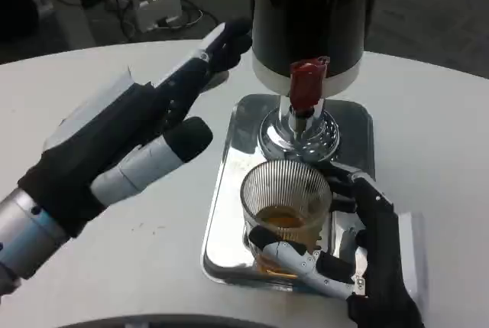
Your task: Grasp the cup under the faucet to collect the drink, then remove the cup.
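Now R robot hand (359,251) round cup (284,209).

**Your two hands, one busy and one free**

Your right hand (348,255) sits low at the right, fingers wrapped around the cup (284,209) from the side – thumb across the front near the base, the others curled behind. Your left hand (145,141) is raised above the table on the left, fingers stretched out and apart, holding nothing – its silver forearm runs down to the lower-left corner
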You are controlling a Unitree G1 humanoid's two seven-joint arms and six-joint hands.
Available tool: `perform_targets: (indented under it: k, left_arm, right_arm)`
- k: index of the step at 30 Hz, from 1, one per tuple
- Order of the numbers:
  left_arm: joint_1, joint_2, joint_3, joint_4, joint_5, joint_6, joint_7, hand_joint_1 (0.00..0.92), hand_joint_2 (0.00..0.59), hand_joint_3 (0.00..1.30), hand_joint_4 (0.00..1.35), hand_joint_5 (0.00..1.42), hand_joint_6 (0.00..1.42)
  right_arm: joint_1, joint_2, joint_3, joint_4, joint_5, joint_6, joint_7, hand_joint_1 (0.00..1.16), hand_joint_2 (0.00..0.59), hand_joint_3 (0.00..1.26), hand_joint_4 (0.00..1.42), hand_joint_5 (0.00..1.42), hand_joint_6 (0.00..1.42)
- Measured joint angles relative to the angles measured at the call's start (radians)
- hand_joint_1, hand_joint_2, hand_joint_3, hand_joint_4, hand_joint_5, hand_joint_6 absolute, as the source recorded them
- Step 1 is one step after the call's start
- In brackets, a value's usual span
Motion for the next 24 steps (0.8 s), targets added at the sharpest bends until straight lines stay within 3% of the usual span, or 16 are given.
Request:
perform_targets:
  k: [7, 13, 24]
  left_arm:
    - [0.093, 0.017, 0.034, 0.069, 0.162, -0.184, 0.06, 0.0, 0.033, 0.0, 0.0, 0.01, 0.0]
    - [0.13, 0.041, 0.037, 0.101, 0.285, -0.273, 0.116, 0.0, 0.045, 0.0, 0.0, 0.03, 0.01]
    - [0.217, 0.061, 0.054, 0.118, 0.462, -0.303, 0.212, 0.0, 0.081, 0.0, 0.0, 0.02, 0.01]
  right_arm:
    - [0.065, -0.002, 0.017, -0.05, -0.012, 0.0, 0.012, 0.92, 0.094, 0.87, 1.02, 1.23, 1.42]
    - [0.104, -0.004, 0.029, -0.087, -0.026, 0.0, 0.031, 0.92, 0.093, 0.87, 1.02, 1.23, 1.42]
    - [0.181, -0.019, 0.045, -0.167, -0.048, 0.0, 0.07, 0.92, 0.088, 0.87, 1.02, 1.23, 1.42]
